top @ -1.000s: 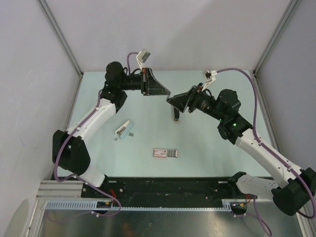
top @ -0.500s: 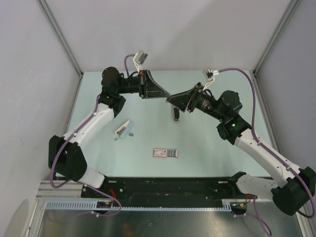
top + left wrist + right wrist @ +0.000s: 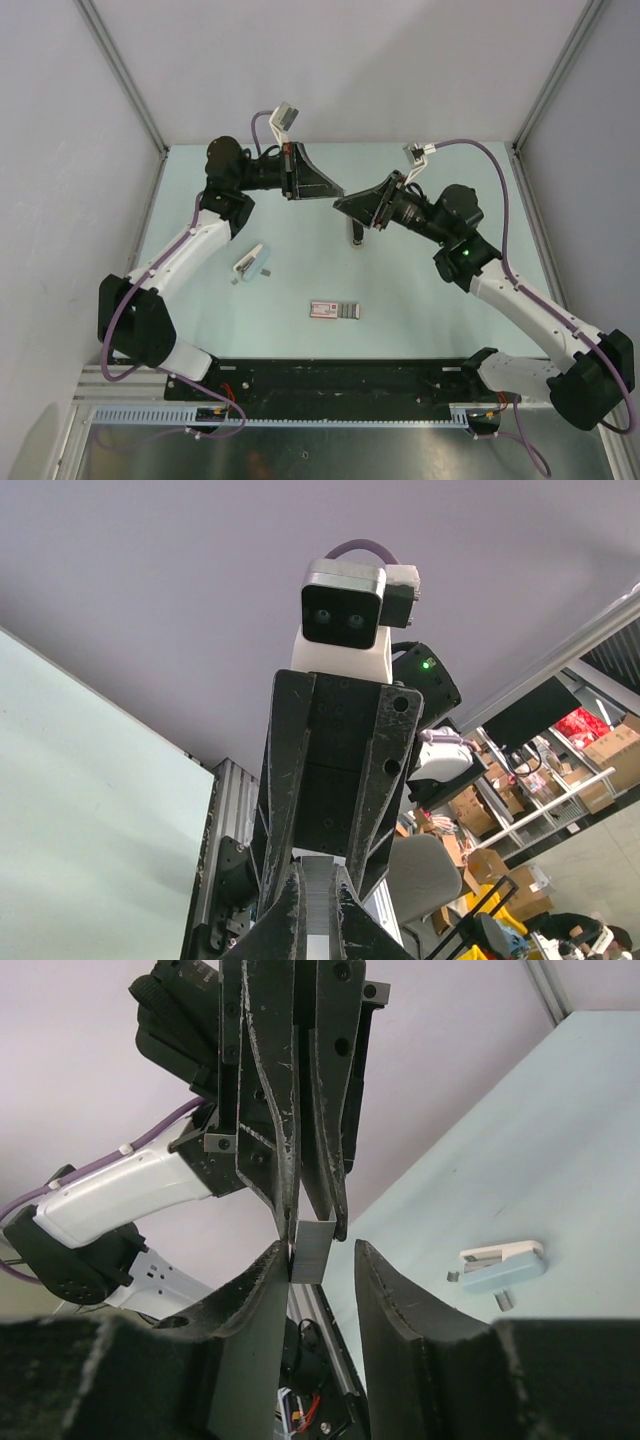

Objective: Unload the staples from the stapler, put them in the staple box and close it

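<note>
The pale blue-and-white stapler (image 3: 252,263) lies on the table at left centre, apart from both grippers; it also shows in the right wrist view (image 3: 502,1265). My left gripper (image 3: 337,190) is raised at centre back, shut on a grey strip of staples (image 3: 322,910). My right gripper (image 3: 343,204) meets it tip to tip, open. In the right wrist view the strip (image 3: 316,1250) hangs from the left gripper (image 3: 315,1222) between my right fingers (image 3: 250,1310), against the left one, clear of the right one.
A flat red-and-white box with a grey part (image 3: 335,310) lies near the front centre. A small dark piece (image 3: 356,234) stands on the table under the grippers. Walls with metal corner posts (image 3: 125,80) enclose the table.
The left arm shifted slightly, and the right gripper moved a little left and up, closing on the left gripper's tips. The stapler and box have not moved.
</note>
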{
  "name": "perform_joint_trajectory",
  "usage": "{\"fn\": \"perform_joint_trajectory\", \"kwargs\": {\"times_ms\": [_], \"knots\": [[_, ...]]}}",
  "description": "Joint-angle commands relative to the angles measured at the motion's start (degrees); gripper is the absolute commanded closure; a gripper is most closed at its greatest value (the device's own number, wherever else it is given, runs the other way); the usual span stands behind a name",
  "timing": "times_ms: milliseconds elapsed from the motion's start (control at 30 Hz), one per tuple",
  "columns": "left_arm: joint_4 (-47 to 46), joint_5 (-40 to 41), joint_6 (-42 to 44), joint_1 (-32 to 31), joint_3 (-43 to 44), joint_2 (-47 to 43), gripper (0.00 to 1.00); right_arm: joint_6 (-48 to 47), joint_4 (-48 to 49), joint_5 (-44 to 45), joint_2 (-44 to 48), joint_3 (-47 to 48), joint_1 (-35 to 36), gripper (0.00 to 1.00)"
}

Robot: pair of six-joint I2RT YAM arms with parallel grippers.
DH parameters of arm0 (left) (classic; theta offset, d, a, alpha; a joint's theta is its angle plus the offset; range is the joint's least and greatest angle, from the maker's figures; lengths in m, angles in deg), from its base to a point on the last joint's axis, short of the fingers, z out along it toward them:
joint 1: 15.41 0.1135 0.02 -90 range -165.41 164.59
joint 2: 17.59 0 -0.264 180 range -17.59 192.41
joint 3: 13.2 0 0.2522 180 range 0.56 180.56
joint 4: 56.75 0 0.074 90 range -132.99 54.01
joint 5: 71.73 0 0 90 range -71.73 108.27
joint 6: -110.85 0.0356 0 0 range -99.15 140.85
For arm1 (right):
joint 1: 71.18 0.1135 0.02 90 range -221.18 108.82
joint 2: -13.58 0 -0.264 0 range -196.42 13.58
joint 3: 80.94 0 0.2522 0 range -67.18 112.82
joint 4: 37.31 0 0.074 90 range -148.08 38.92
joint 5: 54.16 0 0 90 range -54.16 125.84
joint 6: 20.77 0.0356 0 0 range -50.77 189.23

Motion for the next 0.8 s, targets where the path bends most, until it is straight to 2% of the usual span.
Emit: {"fn": "perform_joint_trajectory", "kwargs": {"times_ms": [0, 233, 267, 300, 333, 400, 433, 500, 567, 633, 767], "knots": [[-1.9, 0.8, 0.7, -0.4, -0.4, -2.8, 1.00, 0.9, 3.8, -0.8, -0.1, -0.1, 0.5, 0.65], [-2.0, 1.0, 1.5, -0.5, -0.9, -3.0, 1.00, -0.2, 2.1, 1.4, 1.0, -0.4, 0.4, 0.85], [-1.9, 1.0, 1.8, -0.4, -1.1, -3.1, 0.98, -0.5, 1.6, 1.7, 1.3, -0.4, 0.3, 0.86], [-1.9, 1.1, 2.1, -0.4, -1.2, -3.0, 0.92, -1.0, 1.1, 2.1, 1.5, -0.4, 0.2, 0.88], [-1.9, 1.1, 2.6, -0.4, -1.3, -3.0, 0.82, -1.4, 0.4, 2.5, 1.7, -0.3, 0.2, 0.89], [-0.8, 0.8, 5.0, 0.0, -0.8, -2.5, 0.57, -2.4, -2.2, 4.0, 2.0, -0.3, -0.2, 0.92], [1.4, 0.6, 7.5, 0.4, -0.1, -2.1, 0.45, -3.1, -4.3, 5.3, 2.2, -0.3, -0.4, 0.94], [9.2, 1.2, 15.5, 1.8, 1.9, -1.0, 0.35, -4.7, -9.9, 8.7, 2.4, -0.2, -0.8, 0.97], [22.8, 4.3, 29.3, 3.2, 5.2, 0.2, 0.32, -6.3, -16.5, 12.6, 2.4, -0.1, -0.8, 0.99], [34.5, 10.8, 42.8, 3.6, 6.7, 0.9, 0.32, -7.8, -23.5, 16.0, 1.9, 0.0, -0.7, 1.00], [42.5, 22.2, 58.9, 2.6, 2.6, 1.1, 0.33, -9.7, -35.0, 22.7, -0.4, 0.0, 1.3, 1.00]]}}
